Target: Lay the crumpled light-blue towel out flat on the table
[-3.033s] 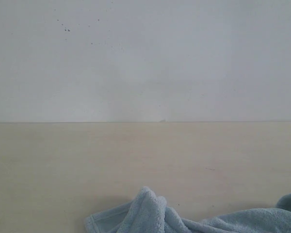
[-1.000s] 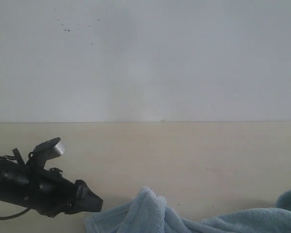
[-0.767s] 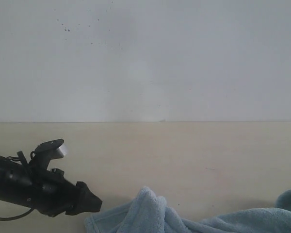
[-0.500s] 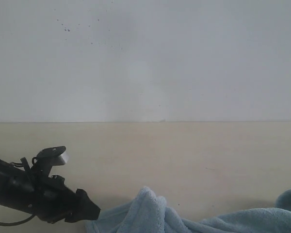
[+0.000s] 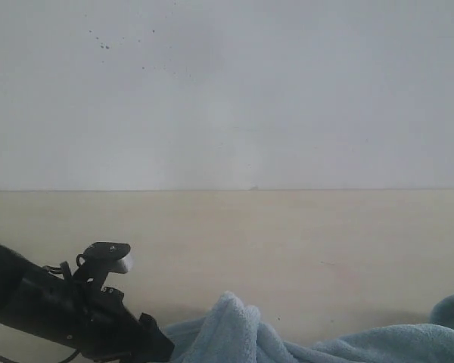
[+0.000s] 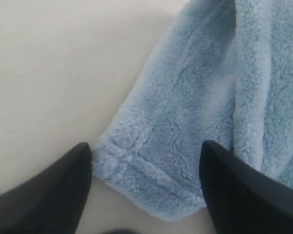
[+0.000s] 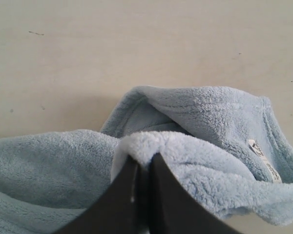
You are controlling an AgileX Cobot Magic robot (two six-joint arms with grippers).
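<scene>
1. We see the towel (image 5: 234,333) lying crumpled along the near edge of the worktop (image 5: 287,234) in the exterior view. Its folds are bunched from left of centre to the right border, where a further lump rises. The lower edge of that view cuts the towel off.
2. Behind the worktop stands a plain pale wall (image 5: 227,91) with a few dark specks high on the left.
3. The black left arm (image 5: 38,302) reaches in from the lower left, and its tip meets the towel's left end.
4. In the left wrist view we find the left hand (image 6: 145,145) spread wide, with nothing gripped.
5. Its two dark fingers (image 6: 53,195) straddle a hemmed corner of the towel. One finger lies over bare worktop just beside the towel's edge, the other over the fluffy pile.
6. We cannot tell whether those fingertips touch the cloth or the worktop.
7. In the right wrist view the right hand (image 7: 144,163) is closed tight, its fingers almost together. It pinches a raised fold of the towel that bulges over the fingertips.
8. Beyond that fold the towel forms a hollow pocket with a hemmed rim, and bare worktop lies past it.
9. A small white tag (image 7: 263,158) sits on the cloth to one side of the pinched fold.
</scene>
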